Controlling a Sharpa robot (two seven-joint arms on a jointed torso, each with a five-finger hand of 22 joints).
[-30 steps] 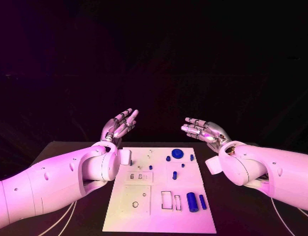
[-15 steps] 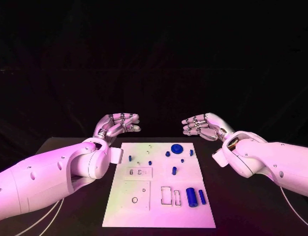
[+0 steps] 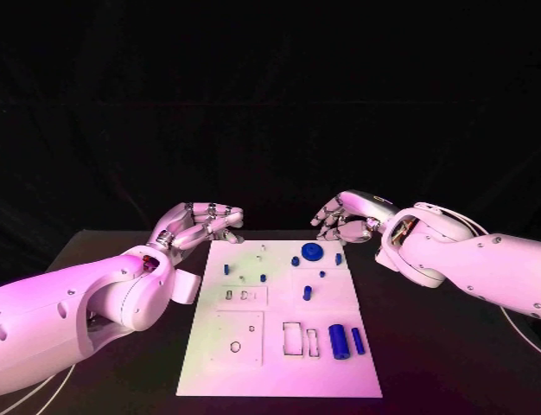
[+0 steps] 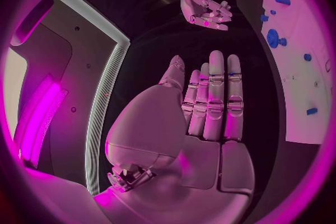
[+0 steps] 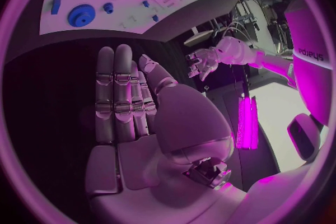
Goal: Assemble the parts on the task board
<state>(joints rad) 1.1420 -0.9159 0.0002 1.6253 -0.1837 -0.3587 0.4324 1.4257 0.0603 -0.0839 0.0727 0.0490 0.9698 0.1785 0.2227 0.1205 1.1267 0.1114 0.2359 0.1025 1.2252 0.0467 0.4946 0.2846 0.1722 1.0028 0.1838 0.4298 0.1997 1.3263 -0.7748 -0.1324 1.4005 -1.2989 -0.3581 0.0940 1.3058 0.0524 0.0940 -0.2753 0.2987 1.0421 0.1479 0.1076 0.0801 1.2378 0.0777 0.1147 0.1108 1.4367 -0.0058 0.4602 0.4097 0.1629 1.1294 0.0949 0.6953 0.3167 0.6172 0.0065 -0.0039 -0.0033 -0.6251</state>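
On the black counter (image 3: pixel 121 251), the white task board (image 3: pixel 283 363) lies lengthwise before the robot, its near end carrying a large blue cylinder (image 3: pixel 338 341) with a thinner blue pin (image 3: pixel 357 341) just beside it, next to rectangular cutouts (image 3: pixel 293 339). Farther up the board, a small blue peg (image 3: pixel 306 293) sits near the middle, and several smaller blue pieces (image 3: pixel 248 277) are scattered toward the far end, where a round blue gear (image 3: pixel 312 252) rests near the far right corner with a small blue stub (image 3: pixel 338 255) just beside it. Beyond the board's far left corner, the left hand (image 3: pixel 200 223) hovers above the counter, holding nothing; in its wrist view its fingers (image 4: pixel 217 95) are stretched straight and close together, empty. Across from it, beyond the far right corner, the right hand (image 3: pixel 349 216) hangs over the board's far edge near the gear, likewise holding nothing, its fingers (image 5: pixel 115 95) straight and side by side in its own wrist view. The two hands are apart from each other and touch none of the parts.
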